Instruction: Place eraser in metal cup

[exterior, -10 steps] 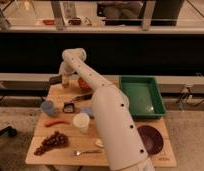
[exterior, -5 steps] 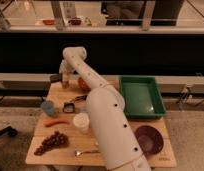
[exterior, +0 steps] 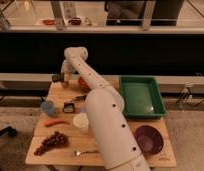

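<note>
My gripper [exterior: 58, 78] is at the table's far left corner, at the end of the white arm [exterior: 102, 115] that reaches up across the table. A small dull grey metal cup [exterior: 64, 84] stands right under and beside the gripper, partly covered by it. The eraser does not show anywhere on the table; whether the gripper holds it cannot be told.
On the wooden table [exterior: 160, 127] are a blue cup [exterior: 47, 107], a black square item with a pale centre [exterior: 69, 106], a white cup [exterior: 81, 121], a red chili [exterior: 56, 122], grapes [exterior: 51, 141], a spoon [exterior: 85, 151], a green tray [exterior: 140, 95], a purple bowl [exterior: 147, 138] and a red object [exterior: 84, 84] behind the arm.
The gripper has moved a little left toward the metal cup at the far left corner. The things on the table have not moved.
</note>
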Tool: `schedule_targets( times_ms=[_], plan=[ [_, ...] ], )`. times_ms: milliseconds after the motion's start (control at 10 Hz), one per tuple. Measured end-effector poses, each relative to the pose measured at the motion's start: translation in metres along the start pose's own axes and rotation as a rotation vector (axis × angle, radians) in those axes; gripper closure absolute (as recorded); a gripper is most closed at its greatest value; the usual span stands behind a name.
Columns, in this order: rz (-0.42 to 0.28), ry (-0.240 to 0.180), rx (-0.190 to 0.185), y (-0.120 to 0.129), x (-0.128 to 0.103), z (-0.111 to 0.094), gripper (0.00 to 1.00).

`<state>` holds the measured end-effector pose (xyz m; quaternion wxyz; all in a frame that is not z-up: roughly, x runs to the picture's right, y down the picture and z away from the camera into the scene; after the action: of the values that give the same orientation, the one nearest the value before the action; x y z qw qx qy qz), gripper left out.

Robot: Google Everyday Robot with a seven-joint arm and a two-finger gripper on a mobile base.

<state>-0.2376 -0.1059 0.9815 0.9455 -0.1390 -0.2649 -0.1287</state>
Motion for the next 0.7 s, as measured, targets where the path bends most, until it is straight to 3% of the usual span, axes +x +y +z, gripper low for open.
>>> schedule_targets(
  times_ms=[500,700],
  plan=[
    [0.006,0.009,0.007,-0.0033,0.0069,0.0026,0.97],
    [0.006,0.019,0.002,-0.0055,0.0086,0.0051,0.78]
  ],
)
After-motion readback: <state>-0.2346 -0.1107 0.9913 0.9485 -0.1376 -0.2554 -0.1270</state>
